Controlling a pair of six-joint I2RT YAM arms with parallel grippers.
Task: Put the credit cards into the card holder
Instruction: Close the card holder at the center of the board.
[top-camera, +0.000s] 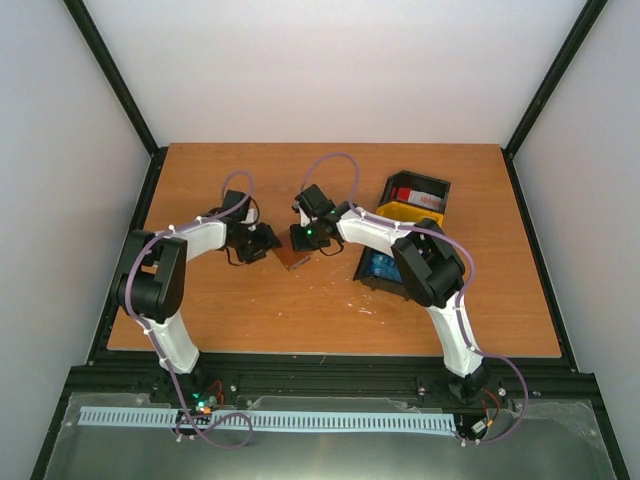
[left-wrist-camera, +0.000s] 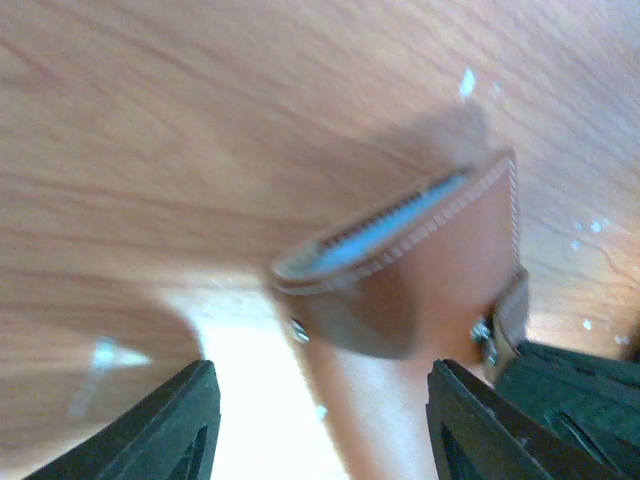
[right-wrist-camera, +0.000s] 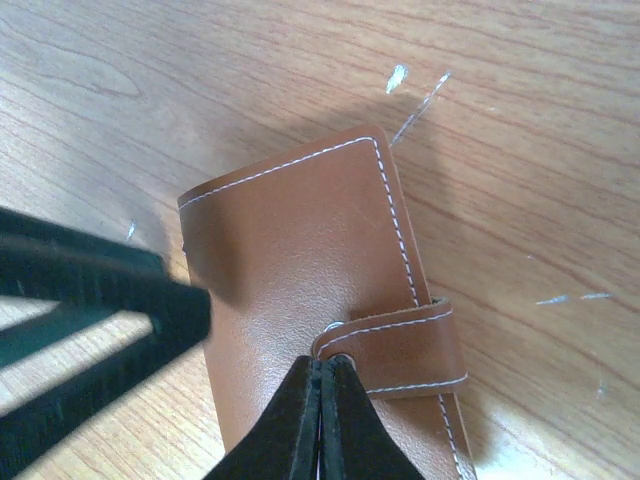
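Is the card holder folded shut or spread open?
Folded: the card holder shows its brown cover, strap across; only a grey-blue sliver gapes. Clasp: cannot tell.

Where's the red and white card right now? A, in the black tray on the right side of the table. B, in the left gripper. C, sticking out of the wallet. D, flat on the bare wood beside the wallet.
A: in the top view the red and white card lies inside the black tray.
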